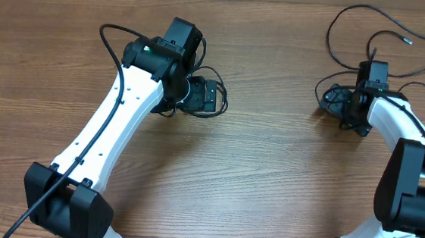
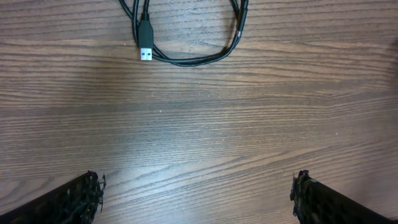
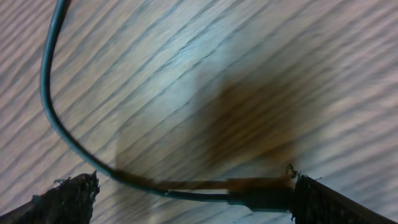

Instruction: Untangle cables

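Note:
The cables are thin black cords in two groups. One small bundle (image 1: 219, 97) lies under my left gripper (image 1: 205, 96). In the left wrist view a loop of it (image 2: 193, 60) with a USB plug (image 2: 145, 50) lies well ahead of my open left gripper (image 2: 196, 186), which has only bare wood between its fingers. A larger tangle (image 1: 334, 97) with long loops (image 1: 390, 38) lies at the far right beside my right gripper (image 1: 352, 107). My right gripper (image 3: 193, 186) is open; a cord (image 3: 56, 118) runs between its fingers, and its plug (image 3: 261, 198) touches the right finger (image 3: 329, 202).
The wooden table (image 1: 270, 161) fills every view. The thick black cable of the left arm (image 1: 108, 46) arches over its white link. The right arm's dark housing (image 1: 416, 184) stands at the right edge.

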### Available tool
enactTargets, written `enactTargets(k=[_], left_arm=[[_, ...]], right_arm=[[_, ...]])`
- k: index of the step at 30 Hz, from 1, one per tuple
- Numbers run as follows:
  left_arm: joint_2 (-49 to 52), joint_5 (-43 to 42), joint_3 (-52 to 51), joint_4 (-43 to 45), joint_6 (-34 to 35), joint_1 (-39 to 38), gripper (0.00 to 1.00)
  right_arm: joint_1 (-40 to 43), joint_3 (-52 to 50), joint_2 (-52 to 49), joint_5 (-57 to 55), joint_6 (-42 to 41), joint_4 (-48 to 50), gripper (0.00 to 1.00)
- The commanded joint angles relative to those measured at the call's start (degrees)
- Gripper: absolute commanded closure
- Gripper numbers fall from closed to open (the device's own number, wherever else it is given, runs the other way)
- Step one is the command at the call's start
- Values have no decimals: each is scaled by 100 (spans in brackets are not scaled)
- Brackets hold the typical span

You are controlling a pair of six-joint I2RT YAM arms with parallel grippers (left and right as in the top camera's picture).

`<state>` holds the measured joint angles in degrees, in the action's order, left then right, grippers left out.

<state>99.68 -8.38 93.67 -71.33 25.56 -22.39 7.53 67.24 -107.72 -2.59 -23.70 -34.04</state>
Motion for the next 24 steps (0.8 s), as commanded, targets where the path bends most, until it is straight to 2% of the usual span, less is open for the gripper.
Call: enactTargets(k=[1, 6, 9, 11, 12, 13, 14, 16, 19, 21, 22, 24], left_arm=[[44, -63, 7, 0, -26, -13, 0], [44, -63, 7, 4, -26, -13, 0], [44, -63, 7, 4, -24, -13, 0], [44, -66, 7, 4, -26, -13, 1], [44, -66, 7, 4, -24, -13, 0], [44, -63, 7, 7, -24, -13, 0], [44, -66, 7, 9, -24, -13, 0], [44, -66, 7, 9, -24, -13, 0], [44, -66, 7, -13, -24, -13, 0], [44, -66, 7, -26, -24, -13, 0], [44, -66, 7, -28, -24, -13, 0], [44, -66, 7, -26, -24, -13, 0]], right_arm=[[48, 546, 323, -402, -286, -297, 0], [48, 1130, 603, -378, -291, -1606, 0], [48, 1191, 758, -258, -289, -2216, 11], [48, 1189, 765, -127, -286, -2557, 10], [48, 1169, 752, -118, -289, -2664, 15], [48, 1132, 743, -114, -302, -2702, 35], [48, 1064, 741, -111, -483, -2704, 45], [46, 931, 741, -116, -927, -2697, 45], [48, 739, 706, -118, -1676, -2695, 53], [52, 632, 675, -116, -2247, -2675, 54], [52, 564, 664, -114, -2583, -2627, 53], [52, 472, 638, -116, -2892, -2472, 42]])
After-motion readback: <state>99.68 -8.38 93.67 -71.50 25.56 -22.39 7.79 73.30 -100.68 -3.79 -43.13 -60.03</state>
